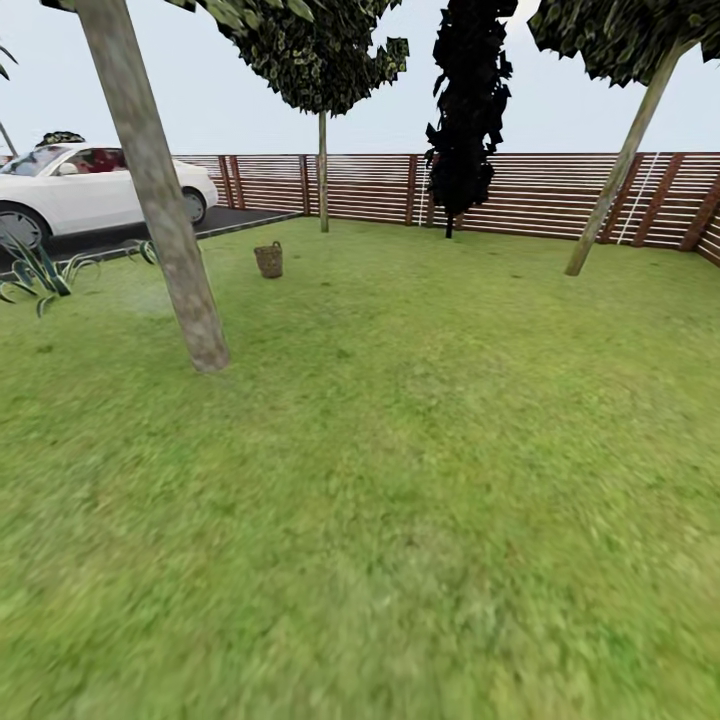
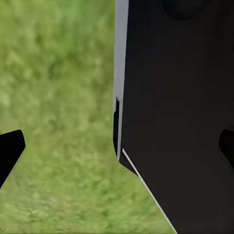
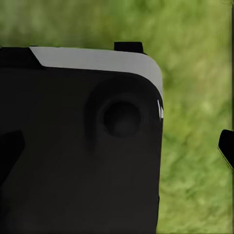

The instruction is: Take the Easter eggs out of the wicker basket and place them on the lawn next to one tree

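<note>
Head view gives me a wide lawn of mottled green grass, flat and soft-looking, blurred close to me. My landmark is the nearest tree: a thick, leaning, pole-like trunk with pale grey-brown mottled bark, rooted in the grass. Beyond that tree and a little to its right stands the basket, small, brown and woven, upright on the grass and well apart from the trunk. I cannot tell from here whether any eggs lie in it; it is too small. Behind the tree, a white car sits on dark asphalt, and a spiky green plant grows by the asphalt's edge. A slatted brown fence closes the far side of the lawn, with a thin-trunked tree, a dark bush and a leaning pale trunk in front of it. Between me and the near tree, and on to the basket, the grass lies open.

Left wrist view shows my left gripper, its dark fingertips at opposite edges of the picture, spread wide over grass beside a smooth black robot panel edged in grey. Right wrist view shows my right gripper likewise spread, tips far apart, over the same kind of rounded black panel with a grey rim.
</note>
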Robot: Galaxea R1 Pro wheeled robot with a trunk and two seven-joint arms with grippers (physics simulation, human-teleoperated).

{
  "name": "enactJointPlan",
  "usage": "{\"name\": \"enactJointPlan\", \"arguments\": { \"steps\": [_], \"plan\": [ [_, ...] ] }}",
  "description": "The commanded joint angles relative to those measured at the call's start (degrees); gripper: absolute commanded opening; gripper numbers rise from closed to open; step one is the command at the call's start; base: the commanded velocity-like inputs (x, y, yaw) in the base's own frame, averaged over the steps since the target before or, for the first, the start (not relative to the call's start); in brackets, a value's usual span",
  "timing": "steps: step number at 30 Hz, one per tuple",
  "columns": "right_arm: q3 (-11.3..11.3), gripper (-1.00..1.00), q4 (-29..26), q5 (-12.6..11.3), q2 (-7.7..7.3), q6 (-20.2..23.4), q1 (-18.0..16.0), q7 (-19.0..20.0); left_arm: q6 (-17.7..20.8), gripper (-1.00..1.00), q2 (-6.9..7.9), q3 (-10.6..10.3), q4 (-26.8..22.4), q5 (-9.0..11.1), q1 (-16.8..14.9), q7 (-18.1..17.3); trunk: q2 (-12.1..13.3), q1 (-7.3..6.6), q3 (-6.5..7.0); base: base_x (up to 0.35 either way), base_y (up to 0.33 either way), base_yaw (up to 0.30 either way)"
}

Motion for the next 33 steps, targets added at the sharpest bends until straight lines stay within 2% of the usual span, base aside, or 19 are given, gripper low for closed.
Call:
{"name": "enactJointPlan", "arguments": {
  "steps": [1, 33],
  "plan": [
    [-0.07, 1.00, 0.05, -0.07, -0.04, -0.18, -0.05, 0.00, -0.09, 1.00, -0.03, 0.20, -0.04, 0.05, 0.02, -0.01, -0.01, 0.03, -0.04, 0.338, 0.000, 0.000],
    [0.18, 1.00, 0.05, 0.24, 0.02, -0.28, -0.06, -0.09, -0.07, 1.00, -0.06, 0.20, -0.02, 0.16, 0.02, 0.08, -0.01, 0.03, -0.04, 0.338, 0.000, 0.000]
  ]
}}
